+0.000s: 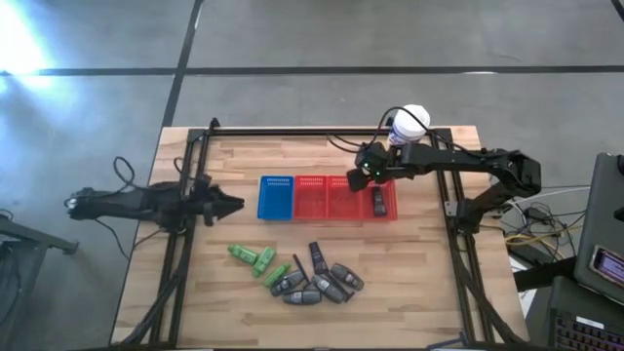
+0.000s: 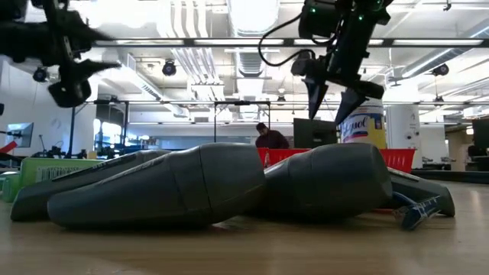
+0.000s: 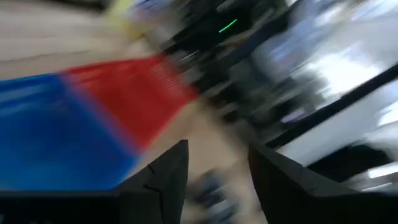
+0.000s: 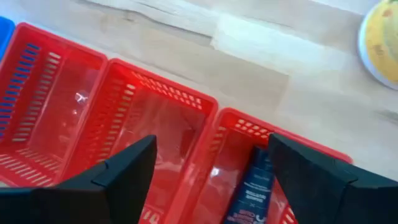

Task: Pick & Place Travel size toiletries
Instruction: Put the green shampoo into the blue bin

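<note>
Several dark grey toiletries (image 1: 317, 281) and three bright green ones (image 1: 255, 259) lie in a cluster on the wooden table near its near edge. In the low view two dark ones (image 2: 191, 187) fill the foreground. One dark tube with a blue label (image 4: 249, 186) lies in the rightmost red basket (image 1: 380, 202). My right gripper (image 4: 211, 168) hangs open above the red baskets and holds nothing; it also shows from the side (image 2: 335, 98). My left gripper (image 3: 217, 168) is open and empty, level above the table just left of the blue basket (image 1: 276, 196).
One blue basket and three red baskets (image 1: 330, 196) stand in a row across the table's middle. A yellow-and-white canister with a white lid (image 1: 409, 124) stands at the far edge behind my right arm. Black frame rails (image 1: 185, 244) run along both sides. A person (image 2: 269, 138) shows far behind.
</note>
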`<state>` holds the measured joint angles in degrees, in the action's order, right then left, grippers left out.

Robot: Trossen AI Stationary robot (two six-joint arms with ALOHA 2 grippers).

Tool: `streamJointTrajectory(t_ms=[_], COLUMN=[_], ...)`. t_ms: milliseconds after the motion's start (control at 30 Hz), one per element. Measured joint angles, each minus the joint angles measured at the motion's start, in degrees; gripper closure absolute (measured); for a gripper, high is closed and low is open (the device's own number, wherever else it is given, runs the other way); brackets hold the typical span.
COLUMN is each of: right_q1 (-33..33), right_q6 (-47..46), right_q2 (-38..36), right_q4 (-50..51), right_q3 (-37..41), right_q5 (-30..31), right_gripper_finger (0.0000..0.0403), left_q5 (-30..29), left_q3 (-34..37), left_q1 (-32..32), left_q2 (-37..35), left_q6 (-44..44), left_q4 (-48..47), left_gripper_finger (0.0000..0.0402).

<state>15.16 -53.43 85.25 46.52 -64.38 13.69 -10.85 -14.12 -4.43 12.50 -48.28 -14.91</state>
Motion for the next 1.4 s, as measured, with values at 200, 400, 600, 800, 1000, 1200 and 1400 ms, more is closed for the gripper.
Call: streamJointTrajectory(t_ms=[200,400,600,800,1000,1200,1400], right_q1=[-0.04,-1.12,-3.07,-3.94,-4.07,-4.07,-4.07], right_q6=[-0.33,-0.43,-0.57,-0.55,-0.11,1.25,3.26], right_q2=[-0.13,-0.14,-0.17,-0.17,-0.17,-0.17,-0.17], right_q4=[1.32,1.30,1.42,1.29,1.25,1.12,1.14], right_q3=[0.37,1.76,1.79,1.86,1.90,1.90,1.90], right_q5=[-0.74,-2.23,-2.18,-1.71,-1.55,-1.55,-1.53], right_gripper_finger=[0.0085,0.0076,0.0066,0.0055,0.0048,0.0061,0.0073], left_q5=[-0.62,9.40,17.31,17.66,20.37,19.24,17.81], left_q3=[-16.07,-24.05,-23.56,-23.57,-25.44,-27.36,-27.45], left_q1=[-0.03,-1.80,-4.20,-4.77,-7.85,-8.41,-10.01], left_q2=[15.74,29.06,36.92,42.30,49.07,58.81,65.23], left_q6=[17.55,37.08,40.82,41.26,40.50,40.74,43.42], left_q4=[-24.66,-33.57,-33.16,-32.59,-32.25,-32.18,-31.02], left_gripper_finger=[0.0241,0.0241,0.0232,0.0179,0.0144,0.0144,0.0144])
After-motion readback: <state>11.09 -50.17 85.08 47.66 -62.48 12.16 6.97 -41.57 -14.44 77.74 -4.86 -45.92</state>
